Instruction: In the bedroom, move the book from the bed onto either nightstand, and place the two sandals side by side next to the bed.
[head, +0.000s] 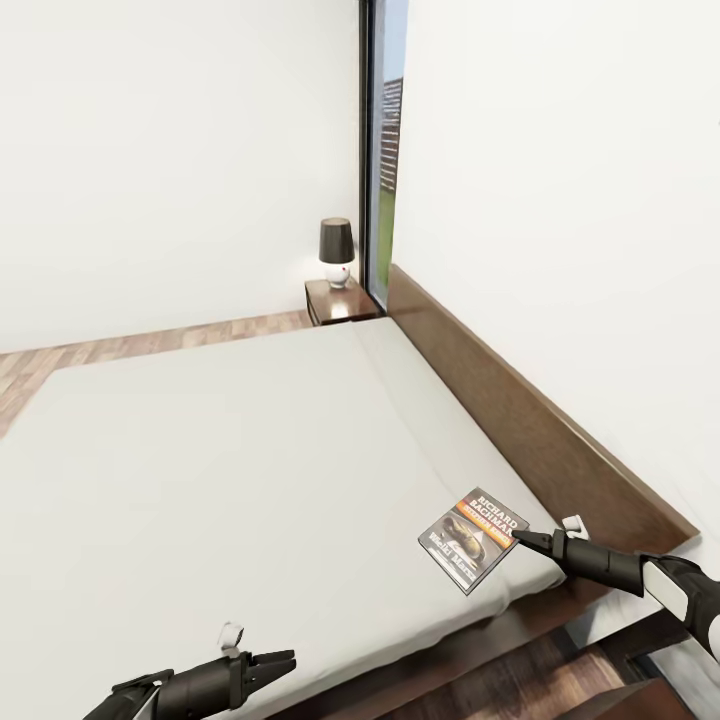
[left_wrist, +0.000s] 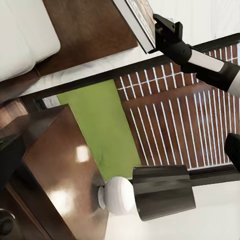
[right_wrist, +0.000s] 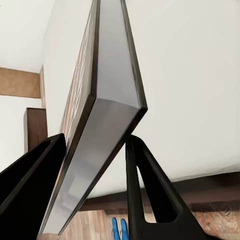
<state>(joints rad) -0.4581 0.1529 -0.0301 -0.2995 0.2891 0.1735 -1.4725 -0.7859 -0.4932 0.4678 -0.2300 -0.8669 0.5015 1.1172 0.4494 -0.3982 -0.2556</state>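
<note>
The book (head: 472, 540), dark-covered with an orange band, is held at the near corner of the bed (head: 220, 450), close to the headboard. My right gripper (head: 522, 540) is shut on its edge. The right wrist view has the book (right_wrist: 107, 100) edge-on between both black fingers (right_wrist: 150, 190), and something bright blue, probably a sandal (right_wrist: 117, 231), on the floor beyond the bed. The left wrist view shows the right gripper (left_wrist: 162, 30) clamping the book (left_wrist: 137, 20). My left gripper (head: 265, 664) hovers open over the bed's near edge. One nightstand (head: 340, 300) stands at the far side of the bed.
A dark-shaded lamp (head: 336, 250) stands on the far nightstand beside a tall window (head: 385, 150). The left wrist view shows a glossy nightstand top (left_wrist: 65, 165) with a lamp (left_wrist: 150, 192) on it. The dark headboard (head: 500, 410) runs along the right wall. Wood floor (head: 150, 342) lies beyond the bed.
</note>
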